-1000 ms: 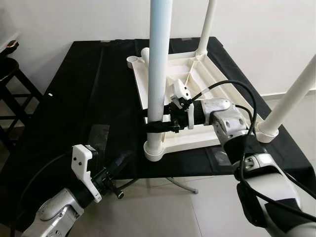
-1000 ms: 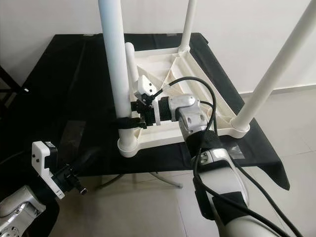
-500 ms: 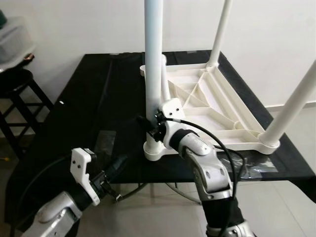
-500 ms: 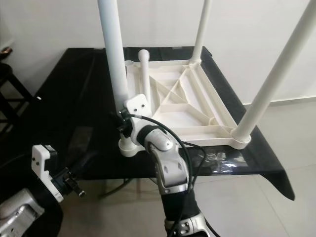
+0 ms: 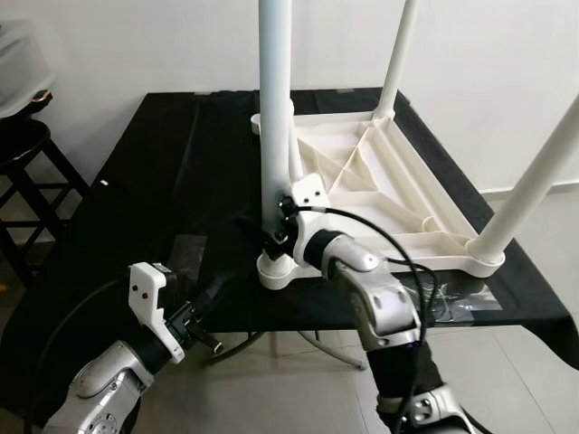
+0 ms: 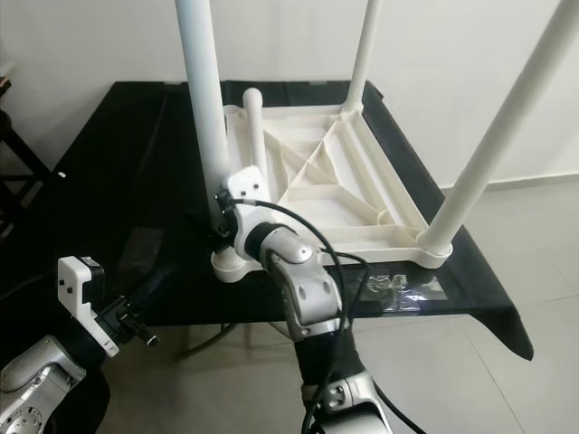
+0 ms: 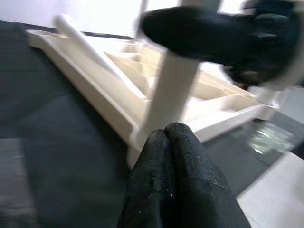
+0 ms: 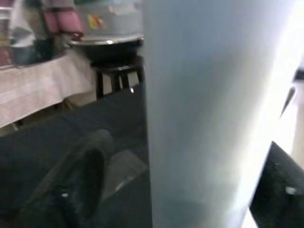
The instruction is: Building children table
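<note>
Three white legs already stand upright on the upturned tabletop (image 5: 389, 181), which lies on a black-draped bench (image 5: 154, 181), toward its right edge. The right gripper (image 5: 276, 231) is open around the near-left leg (image 5: 274, 108) just above its socket; turning it squarely, without tilting, should seat it well. A loose leg (image 6: 256, 127) lies near the far-left corner. The left gripper (image 7: 166, 137), fingers pressed together and empty, waits at the bench's near edge.

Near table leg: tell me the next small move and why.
Probably keep twisting the near leg into its corner socket. The right gripper is open round it low down, three legs stand upright, and a fourth leg lies loose in the upturned tabletop.
</note>
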Controlling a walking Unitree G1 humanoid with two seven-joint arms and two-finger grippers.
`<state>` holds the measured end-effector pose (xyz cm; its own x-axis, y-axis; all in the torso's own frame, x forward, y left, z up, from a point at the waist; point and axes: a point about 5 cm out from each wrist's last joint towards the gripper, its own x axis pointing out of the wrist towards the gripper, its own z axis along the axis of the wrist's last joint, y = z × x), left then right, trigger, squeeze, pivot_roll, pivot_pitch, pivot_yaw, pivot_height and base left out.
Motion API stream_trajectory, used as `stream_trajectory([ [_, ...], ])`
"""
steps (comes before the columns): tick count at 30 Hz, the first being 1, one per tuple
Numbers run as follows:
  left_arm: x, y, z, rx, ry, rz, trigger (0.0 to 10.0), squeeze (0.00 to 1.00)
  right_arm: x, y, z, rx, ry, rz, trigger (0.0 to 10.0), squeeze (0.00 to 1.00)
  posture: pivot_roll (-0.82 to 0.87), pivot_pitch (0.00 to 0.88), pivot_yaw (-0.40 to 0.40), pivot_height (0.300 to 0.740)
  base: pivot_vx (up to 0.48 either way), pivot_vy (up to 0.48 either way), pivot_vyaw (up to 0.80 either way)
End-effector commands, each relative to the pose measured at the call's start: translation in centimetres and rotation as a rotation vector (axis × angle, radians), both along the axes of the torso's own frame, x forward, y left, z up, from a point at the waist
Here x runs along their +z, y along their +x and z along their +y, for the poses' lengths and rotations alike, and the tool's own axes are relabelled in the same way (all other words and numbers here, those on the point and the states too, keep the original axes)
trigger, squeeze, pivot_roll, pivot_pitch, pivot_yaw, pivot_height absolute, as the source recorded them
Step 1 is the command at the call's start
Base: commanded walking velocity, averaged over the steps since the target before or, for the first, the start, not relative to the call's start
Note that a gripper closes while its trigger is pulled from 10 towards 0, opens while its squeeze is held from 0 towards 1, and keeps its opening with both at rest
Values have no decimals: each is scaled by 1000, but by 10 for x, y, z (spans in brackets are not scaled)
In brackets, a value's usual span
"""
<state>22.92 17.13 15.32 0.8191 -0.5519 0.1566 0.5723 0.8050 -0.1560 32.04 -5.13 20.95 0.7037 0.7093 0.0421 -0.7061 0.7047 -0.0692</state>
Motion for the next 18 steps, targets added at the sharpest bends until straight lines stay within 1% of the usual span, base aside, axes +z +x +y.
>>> stream_trajectory([
  [1, -1, 1, 2, 23, -6, 2, 10000, 0, -4, -2, -3, 7, 16, 7, 10000, 1000, -37, 52, -35, 740, 0, 0, 0],
  [2, -2, 1, 5, 47, -3, 2, 10000, 0, -10, -7, -6, 15, 7, 7, 10000, 1000, -45, 50, -33, 740, 0, 0, 0],
  [3, -2, 1, 5, 47, -3, 2, 10000, 0, -10, -7, -6, 15, 7, 7, 10000, 1000, -45, 50, -33, 740, 0, 0, 0],
  [4, -2, 2, 8, 91, 5, 5, 10000, 0, -19, -14, -10, 25, 1, 17, 10000, 1000, -52, 48, -31, 740, 0, 0, 0],
  [5, -2, 2, 12, 142, 10, 8, 10000, 0, -27, -21, -13, 31, -4, 25, 10000, 1000, -53, 48, -30, 740, 0, 0, 0],
  [7, -4, 2, 27, 327, 10, 37, 10000, 0, -42, -36, -21, -17, -20, 37, 10000, 1000, -59, 41, -24, 740, 0, 0, 0],
  [8, -6, 2, 33, 399, 2, 51, 10000, 0, -44, -38, -25, -53, -29, 28, 10000, 1000, -59, 41, -24, 740, 0, 0, 0],
  [9, -6, 1, 37, 442, -3, 59, 10000, 0, -44, -40, -27, -75, -34, 22, 10000, 1000, -59, 41, -24, 740, 0, 0, 0],
  [10, -8, -1, 41, 498, 5, 69, 10000, 0, -45, -40, -32, -104, -41, 24, 10000, 965, -62, 35, -24, 740, 0, 0, 0],
  [11, -9, -3, 44, 534, 13, 76, 10000, 0, -45, -40, -36, -123, -44, 28, 10000, 965, -63, 33, -24, 740, 0, 0, 0],
  [12, -9, -3, 44, 534, 13, 76, 10000, 0, -45, -40, -36, -123, -44, 28, 10000, 965, -63, 33, -24, 740, 0, 0, 0],
  [13, -11, -7, 47, 585, 42, 85, 10000, 0, -48, -42, -42, -136, -69, 23, 10000, 0, -63, 33, -24, 740, 0, 0, 0],
  [15, -15, -14, 50, 656, 80, 104, 10000, 0, -55, -47, -51, -156, -113, 20, 10000, 0, -56, 26, -26, 740, 0, 0, 0],
  [16, -15, -14, 50, 656, 80, 104, 10000, 0, -55, -47, -51, -156, -113, 20, 10000, 0, -56, 26, -26, 740, 0, 0, 0],
  [18, -20, -30, 44, 684, 102, 123, 10000, 0, -65, -50, -63, -210, -129, 54, 10000, 0, -56, 22, -28, 740, 0, 0, 0],
])
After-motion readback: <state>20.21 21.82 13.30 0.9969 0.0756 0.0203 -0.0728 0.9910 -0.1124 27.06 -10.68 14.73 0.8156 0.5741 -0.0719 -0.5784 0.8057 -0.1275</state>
